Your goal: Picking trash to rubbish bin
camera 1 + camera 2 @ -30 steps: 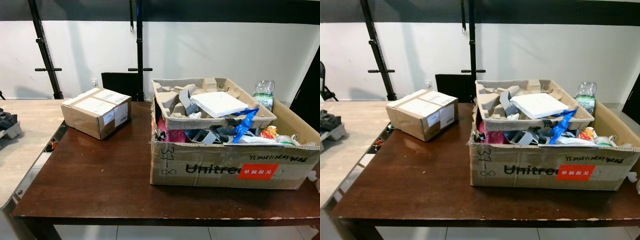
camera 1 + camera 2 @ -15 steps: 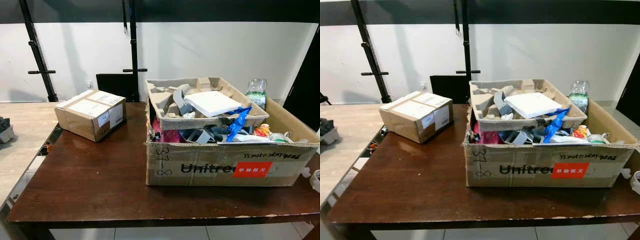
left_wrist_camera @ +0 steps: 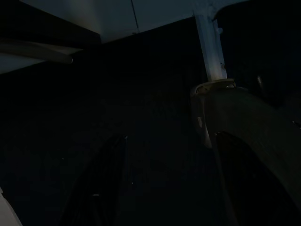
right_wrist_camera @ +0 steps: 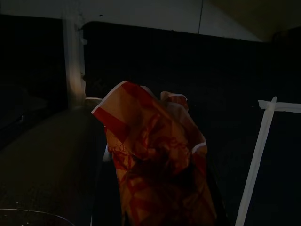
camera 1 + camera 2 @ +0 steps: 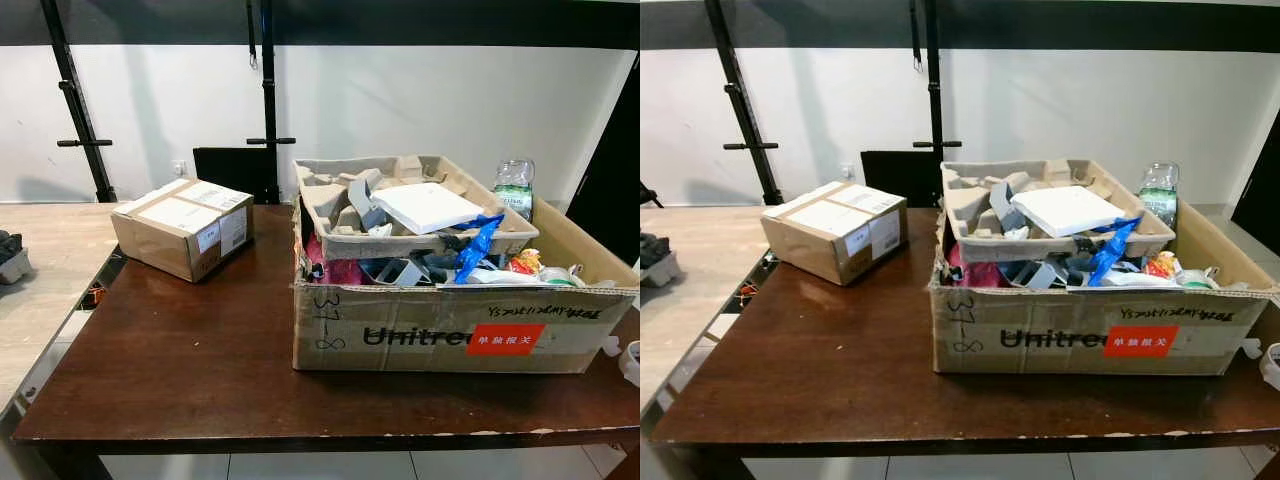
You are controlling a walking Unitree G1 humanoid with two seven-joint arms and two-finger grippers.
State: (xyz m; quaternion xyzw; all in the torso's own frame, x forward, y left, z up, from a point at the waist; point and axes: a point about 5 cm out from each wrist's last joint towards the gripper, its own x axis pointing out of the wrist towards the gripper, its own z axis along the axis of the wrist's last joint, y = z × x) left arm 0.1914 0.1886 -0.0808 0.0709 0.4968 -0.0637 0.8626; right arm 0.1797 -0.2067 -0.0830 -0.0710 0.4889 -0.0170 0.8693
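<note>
The table (image 5: 190, 370) is dark wood with a glossy sheen. The big box (image 5: 420, 335) is matt corrugated cardboard (edges rough), the tray (image 5: 330, 205) inside moulded pulp. The right pincer's wrapper (image 4: 155, 155) looks like crumpled printed paper.

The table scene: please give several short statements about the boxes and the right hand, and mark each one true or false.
1. The big cardboard box on the brown table is full of trash. True.
2. A white flat piece lies on top of the grey pulp tray in that box. True.
3. The small sealed box stands inside the big box. False: it stands apart on the table, to the robot's left of it.
4. The right hand is empty. False: it holds a crumpled red and orange wrapper.
5. A plastic bottle stands at the far right corner of the big box. True.
</note>
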